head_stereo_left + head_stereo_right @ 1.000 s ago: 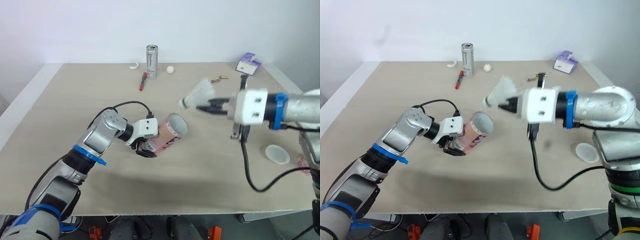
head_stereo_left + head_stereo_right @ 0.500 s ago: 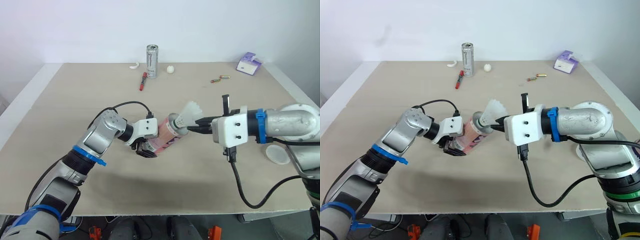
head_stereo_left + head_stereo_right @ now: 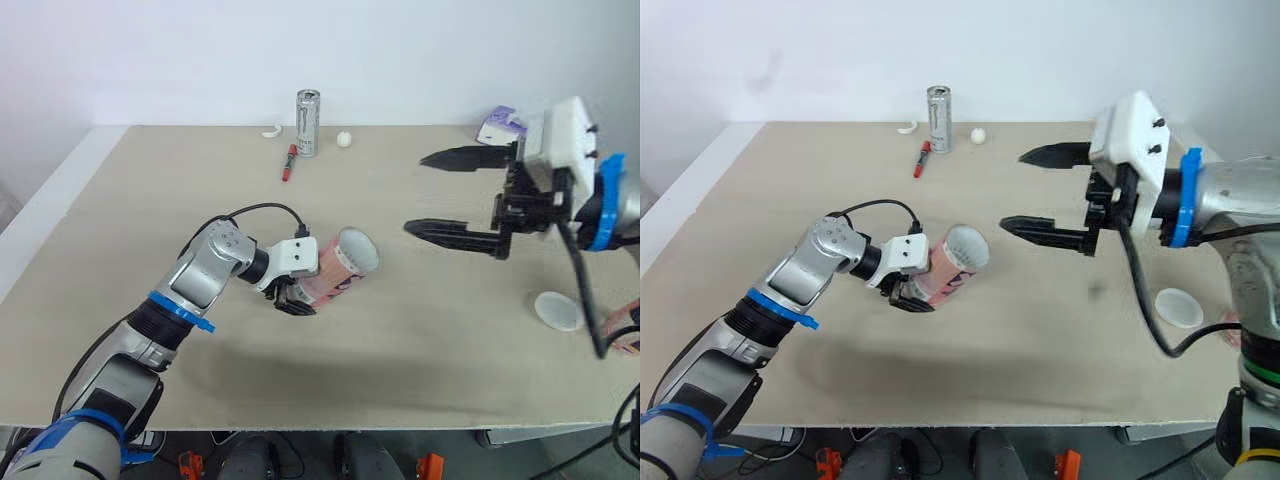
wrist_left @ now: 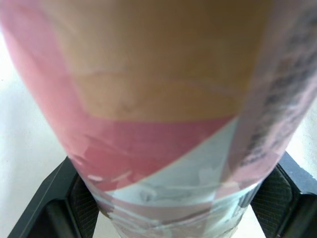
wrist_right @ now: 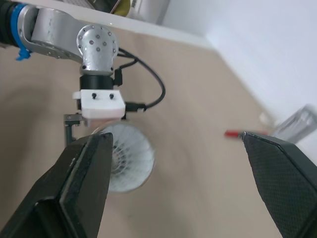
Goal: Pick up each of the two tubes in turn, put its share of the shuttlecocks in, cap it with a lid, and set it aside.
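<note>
A pink and white tube (image 3: 335,268) lies tilted just above the table, its open mouth facing right. My left gripper (image 3: 290,292) is shut on its lower end; in the left wrist view the tube (image 4: 163,99) sits between both fingers (image 4: 44,208). A white shuttlecock (image 5: 126,156) sits inside the tube's mouth, feathers outward. My right gripper (image 3: 414,194) hangs open and empty in the air to the right of the tube, well apart from it. A white lid (image 3: 557,310) lies on the table at the right, and a pink object (image 3: 628,338) shows at the right edge.
At the back of the table stand a metal can (image 3: 307,109), a red pen (image 3: 287,163), a small white ball (image 3: 344,139) and a white scrap (image 3: 270,130). A purple box (image 3: 497,125) sits at the back right. A black cable hangs from my right wrist.
My right gripper carried the shuttlecock to the tube's mouth, let it go inside, opened wide and drew back up and to the right. The left arm and tube stayed put.
</note>
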Available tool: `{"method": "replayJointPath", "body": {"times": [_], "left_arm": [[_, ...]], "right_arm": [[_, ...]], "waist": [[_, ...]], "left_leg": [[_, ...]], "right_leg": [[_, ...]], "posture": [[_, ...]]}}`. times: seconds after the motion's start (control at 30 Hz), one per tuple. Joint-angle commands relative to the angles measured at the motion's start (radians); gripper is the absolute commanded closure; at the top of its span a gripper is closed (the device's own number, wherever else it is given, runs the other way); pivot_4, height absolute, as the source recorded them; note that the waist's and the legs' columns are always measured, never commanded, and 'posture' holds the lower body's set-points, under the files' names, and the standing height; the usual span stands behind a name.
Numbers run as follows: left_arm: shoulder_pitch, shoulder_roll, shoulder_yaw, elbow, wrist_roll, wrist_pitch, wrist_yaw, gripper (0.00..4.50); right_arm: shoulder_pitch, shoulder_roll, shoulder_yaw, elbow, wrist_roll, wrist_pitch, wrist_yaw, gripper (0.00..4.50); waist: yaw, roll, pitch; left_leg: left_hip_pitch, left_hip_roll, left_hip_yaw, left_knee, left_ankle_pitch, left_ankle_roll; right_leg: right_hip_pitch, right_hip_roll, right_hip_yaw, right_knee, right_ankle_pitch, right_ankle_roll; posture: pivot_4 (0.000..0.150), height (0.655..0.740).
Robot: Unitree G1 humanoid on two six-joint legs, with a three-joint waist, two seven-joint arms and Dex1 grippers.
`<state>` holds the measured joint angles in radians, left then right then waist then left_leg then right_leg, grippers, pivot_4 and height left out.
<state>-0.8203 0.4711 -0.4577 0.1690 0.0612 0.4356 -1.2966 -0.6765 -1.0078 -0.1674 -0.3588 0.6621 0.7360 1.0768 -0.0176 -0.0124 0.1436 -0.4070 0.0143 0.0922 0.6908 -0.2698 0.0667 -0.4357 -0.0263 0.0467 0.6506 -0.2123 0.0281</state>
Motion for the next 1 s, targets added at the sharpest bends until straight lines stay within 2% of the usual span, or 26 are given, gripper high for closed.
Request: {"method": "replayJointPath", "body": {"times": [0.03,0.07,0.27,0.3,0.33,0.63,0.8,1.0], "left_arm": [[-0.002,-0.013,-0.042,0.009,0.007,-0.001,-0.018,0.79],[-0.007,-0.015,-0.042,0.013,0.008,-0.003,-0.018,0.79],[-0.025,-0.029,-0.048,0.026,0.012,-0.013,-0.03,0.79],[-0.028,-0.034,-0.049,0.026,0.01,-0.011,-0.032,0.79],[-0.03,-0.038,-0.049,0.024,0.009,-0.009,-0.034,0.79],[-0.048,-0.065,-0.055,0.04,0.005,-0.016,-0.034,0.79],[-0.048,-0.078,-0.056,0.045,0.007,-0.021,-0.034,0.79],[-0.052,-0.097,-0.055,0.059,0.006,-0.027,-0.029,0.79]], "right_arm": [[-0.036,-0.023,0.025,0.009,0.0,0.003,0.026,0.52],[-0.042,-0.023,0.05,0.01,-0.018,-0.015,0.038,0.72],[-0.094,0.015,0.19,0.009,-0.096,-0.054,0.054,3.47],[-0.1,0.021,0.212,0.013,-0.111,-0.059,0.055,4.03],[-0.106,0.024,0.235,0.017,-0.13,-0.066,0.063,4.36],[-0.207,0.071,0.474,0.123,-0.388,-0.252,0.174,4.44],[-0.273,0.167,0.56,0.198,-0.48,-0.292,0.192,4.44],[-0.331,0.221,0.668,0.273,-0.59,-0.325,0.273,4.44]], "waist": [[0.0,0.0,0.0],[0.0,0.0,0.0],[0.002,0.0,0.0],[0.002,0.0,0.0],[0.003,0.0,0.0],[0.006,0.0,0.0],[0.017,0.0,0.0],[0.027,0.0,0.0]], "left_leg": [[0.0,0.0,0.0,0.0,0.0,0.0],[0.0,0.0,0.0,0.0,0.0,0.0],[-0.001,-0.001,0.0,0.0,0.0,0.0],[-0.001,-0.001,0.0,0.0,0.0,0.0],[-0.002,-0.002,0.0,0.0,0.0,0.0],[-0.003,-0.003,0.0,0.001,0.0,0.001],[-0.005,-0.003,-0.001,0.002,0.0,0.001],[-0.009,-0.003,-0.002,0.005,-0.001,0.001]], "right_leg": [[0.0,0.0,0.0,0.0,0.0,0.0],[0.0,0.0,0.0,0.0,0.0,0.001],[0.0,0.0,0.0,0.0,0.001,0.005],[0.0,0.0,0.0,0.0,0.001,0.005],[-0.001,0.0,0.0,0.0,0.001,0.005],[-0.002,-0.001,0.0,-0.001,0.001,0.007],[-0.002,-0.001,-0.001,-0.001,0.001,0.007],[-0.004,-0.002,-0.003,-0.001,0.001,0.007]], "posture": [[0.15,0.74],[0.15,0.74],[0.15,0.74],[0.15,0.74],[0.15,0.74],[0.15,0.74],[0.15,0.74],[0.15,0.74]]}}
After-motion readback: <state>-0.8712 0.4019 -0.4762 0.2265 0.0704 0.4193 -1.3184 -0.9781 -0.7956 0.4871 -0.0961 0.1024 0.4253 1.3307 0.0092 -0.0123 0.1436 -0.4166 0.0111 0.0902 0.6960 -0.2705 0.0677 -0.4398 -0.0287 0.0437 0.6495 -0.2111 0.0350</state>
